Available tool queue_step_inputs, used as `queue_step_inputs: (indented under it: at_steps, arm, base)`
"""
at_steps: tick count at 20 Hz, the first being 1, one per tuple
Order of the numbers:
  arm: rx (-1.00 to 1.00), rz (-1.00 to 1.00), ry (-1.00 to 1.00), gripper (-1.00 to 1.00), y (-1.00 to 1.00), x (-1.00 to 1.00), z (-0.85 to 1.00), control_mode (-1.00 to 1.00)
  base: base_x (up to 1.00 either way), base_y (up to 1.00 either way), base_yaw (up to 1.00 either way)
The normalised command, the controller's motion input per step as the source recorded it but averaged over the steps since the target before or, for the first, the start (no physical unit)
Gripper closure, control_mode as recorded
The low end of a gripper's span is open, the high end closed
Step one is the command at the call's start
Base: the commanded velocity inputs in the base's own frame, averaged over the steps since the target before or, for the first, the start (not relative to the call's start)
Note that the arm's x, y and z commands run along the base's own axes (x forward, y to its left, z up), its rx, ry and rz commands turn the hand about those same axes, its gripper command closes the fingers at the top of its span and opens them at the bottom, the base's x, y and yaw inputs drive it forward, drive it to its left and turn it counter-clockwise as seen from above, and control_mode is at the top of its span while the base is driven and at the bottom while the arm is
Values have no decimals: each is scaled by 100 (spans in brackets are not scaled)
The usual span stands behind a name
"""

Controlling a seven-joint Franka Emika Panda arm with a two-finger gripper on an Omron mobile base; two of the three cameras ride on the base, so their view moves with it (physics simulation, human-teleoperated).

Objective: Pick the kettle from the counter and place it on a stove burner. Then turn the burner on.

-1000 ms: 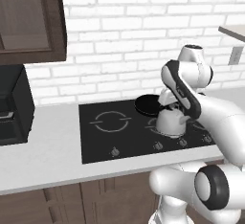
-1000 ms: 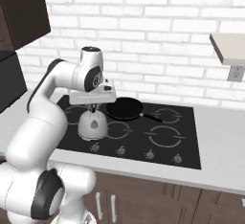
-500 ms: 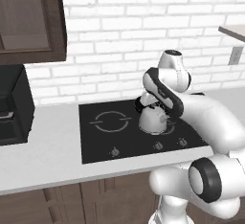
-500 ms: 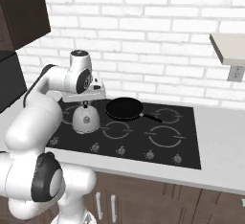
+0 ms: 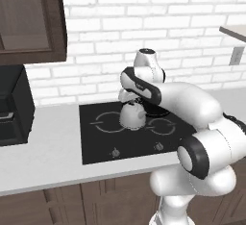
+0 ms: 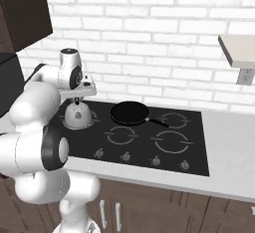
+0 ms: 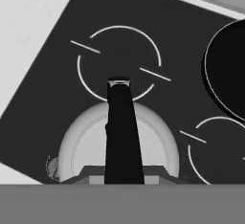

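Your gripper (image 5: 130, 100) is pinching the kettle (image 5: 132, 115) by its dark handle (image 7: 122, 132), over the black cooktop (image 6: 149, 132) just right of the large ring (image 5: 109, 122). The frying pan (image 6: 129, 113) sits right of it, well apart.

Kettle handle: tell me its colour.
Black; the kettle handle arches over the silver-grey kettle, clearest in the hand view.
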Motion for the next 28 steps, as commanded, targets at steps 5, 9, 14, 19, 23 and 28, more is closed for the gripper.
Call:
queue_step_inputs:
  at_steps: [5,9,14,19,23,28]
  arm:
    - [0,9,0,100,51,0,-12,-100]
    - [0,5,0,100,39,21,-25,-100]
    - [0,2,0,100,36,42,-47,-100]
    - [0,0,0,100,32,31,-29,-100]
    - [0,0,-1,100,3,4,-1,-100]
    - [0,0,-4,100,-2,19,0,-100]
  base:
    - [0,0,0]
    - [0,0,0]
    - [0,0,0]
    - [0,0,0]
    - [0,0,0]
    - [0,0,0]
